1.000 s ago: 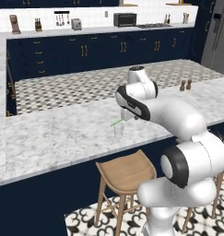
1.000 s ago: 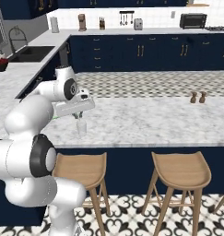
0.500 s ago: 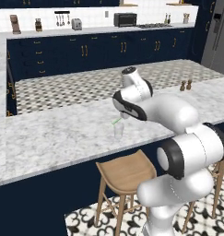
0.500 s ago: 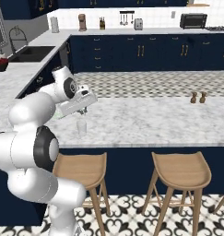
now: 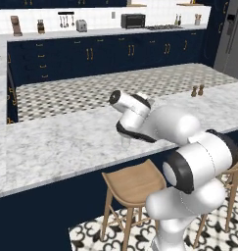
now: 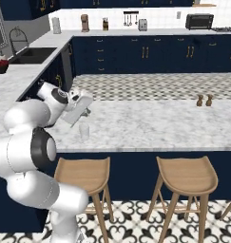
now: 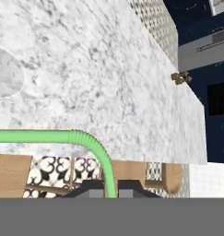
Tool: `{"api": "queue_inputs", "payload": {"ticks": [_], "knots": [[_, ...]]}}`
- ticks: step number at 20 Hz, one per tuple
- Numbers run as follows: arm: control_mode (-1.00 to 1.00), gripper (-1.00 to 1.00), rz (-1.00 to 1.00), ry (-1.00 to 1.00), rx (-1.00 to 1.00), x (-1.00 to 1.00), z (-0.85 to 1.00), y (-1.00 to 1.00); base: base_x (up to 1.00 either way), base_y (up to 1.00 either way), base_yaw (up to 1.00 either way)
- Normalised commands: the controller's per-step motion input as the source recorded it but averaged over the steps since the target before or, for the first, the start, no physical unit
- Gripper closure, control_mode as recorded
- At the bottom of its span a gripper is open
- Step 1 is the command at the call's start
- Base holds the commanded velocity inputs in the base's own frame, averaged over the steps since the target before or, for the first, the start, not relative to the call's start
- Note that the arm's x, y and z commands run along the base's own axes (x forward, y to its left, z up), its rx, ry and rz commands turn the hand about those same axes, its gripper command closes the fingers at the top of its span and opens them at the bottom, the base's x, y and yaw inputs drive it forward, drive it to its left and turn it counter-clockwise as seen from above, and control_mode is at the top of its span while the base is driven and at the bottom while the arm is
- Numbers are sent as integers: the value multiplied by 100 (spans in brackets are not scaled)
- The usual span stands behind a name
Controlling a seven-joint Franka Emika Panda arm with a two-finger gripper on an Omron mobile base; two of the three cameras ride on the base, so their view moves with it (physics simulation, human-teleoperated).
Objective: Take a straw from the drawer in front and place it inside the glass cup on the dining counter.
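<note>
Jaws closed on the straw (image 7: 92, 146), you can see it in the hand view: green, bent, rising between the fingertips. Glass cup (image 6: 83, 132) stands on the marble counter (image 6: 150, 126) near its front edge, just below the gripper (image 6: 86, 112). Two stools (image 6: 186, 176) below.

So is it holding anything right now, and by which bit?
Yes: the end effector pinches the green straw by one end, just past its bend.

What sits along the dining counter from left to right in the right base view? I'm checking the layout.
hand → glass cup → pepper and salt shakers.
</note>
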Motion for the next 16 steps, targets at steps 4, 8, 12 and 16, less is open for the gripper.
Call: {"api": "queue_inputs", "payload": {"ticks": [4,8,12,16], "knots": [[-100,100,-13,1,-19,73,-8,1,0,0,0],[-100,100,-18,3,-16,78,0,19,0,0,0],[-100,100,-21,6,-16,74,-1,34,0,0,0],[-100,100,-21,6,-14,76,-11,39,0,0,0]]}}
